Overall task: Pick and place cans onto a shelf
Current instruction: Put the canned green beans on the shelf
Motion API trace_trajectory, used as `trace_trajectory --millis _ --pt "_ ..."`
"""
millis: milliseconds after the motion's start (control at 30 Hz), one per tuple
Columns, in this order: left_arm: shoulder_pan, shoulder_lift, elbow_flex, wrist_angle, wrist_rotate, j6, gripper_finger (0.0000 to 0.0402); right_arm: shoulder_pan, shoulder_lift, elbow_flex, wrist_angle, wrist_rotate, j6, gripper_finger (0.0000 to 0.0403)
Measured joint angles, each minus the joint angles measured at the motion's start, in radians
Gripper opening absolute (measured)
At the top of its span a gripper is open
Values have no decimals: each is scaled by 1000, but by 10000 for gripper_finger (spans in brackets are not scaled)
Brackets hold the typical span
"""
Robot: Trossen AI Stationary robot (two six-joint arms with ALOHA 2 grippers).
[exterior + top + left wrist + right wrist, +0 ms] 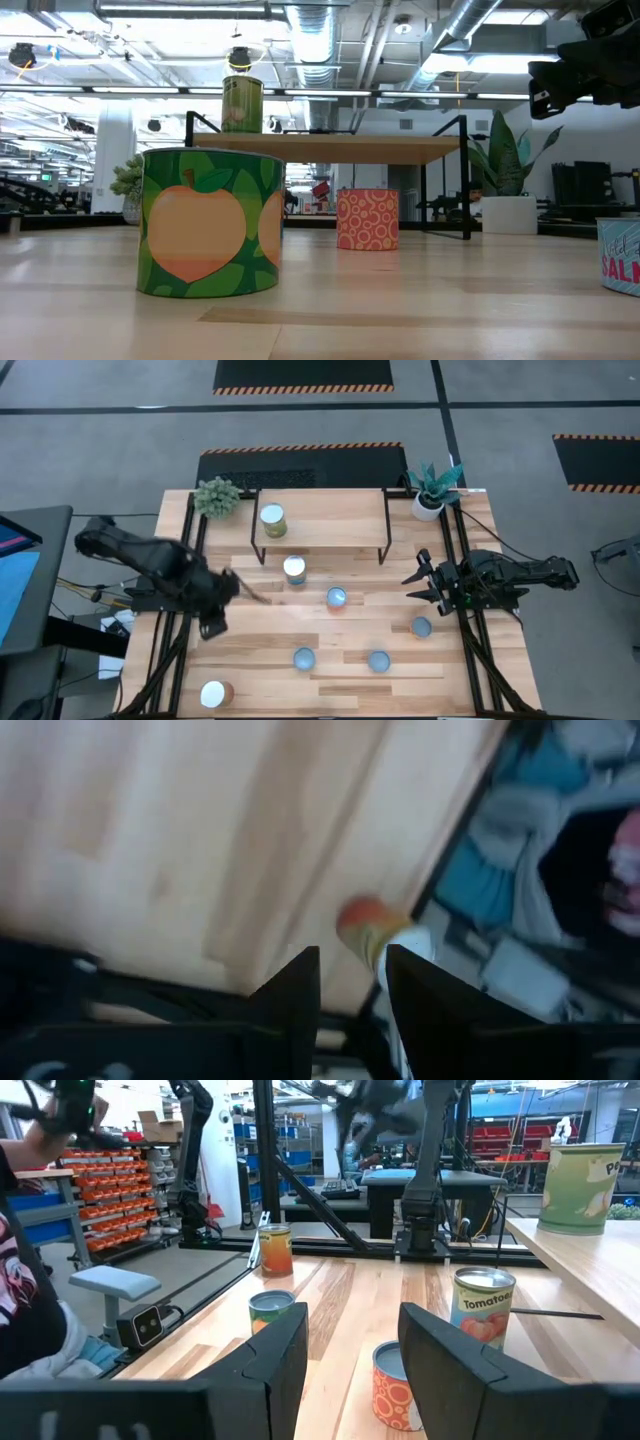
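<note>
I see lots of bare room on the shelf (330,525) beside the one can (272,520) at its left end. Six cans (336,598) dot the table (480,670) in front, with wide gaps between them. Plants (217,497) crowd both back corners.

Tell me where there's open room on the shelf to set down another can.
The shelf holds one can at its left end; everything from there to its right legs is bare board. The tabletop in front is crowded, with a can right at the shelf's front edge.
</note>
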Motion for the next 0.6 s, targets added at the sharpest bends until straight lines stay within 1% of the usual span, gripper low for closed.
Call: trace_trajectory --millis 167,267,367,500,600 --pt "-139 1 -144 136 42 -72 104 0 0 0 0 0 5 182" --pt "-188 1 -198 197 42 -122 104 1 0 0 0 0 38 182" --pt "-221 1 -222 241 8 -187 104 1 0 0 0 0 68 182" --pt "-265 1 -225 242 -63 -235 104 1 0 0 1 0 69 182" --pt "-294 1 -225 244 -65 -254 104 1 0 0 1 0 66 182"
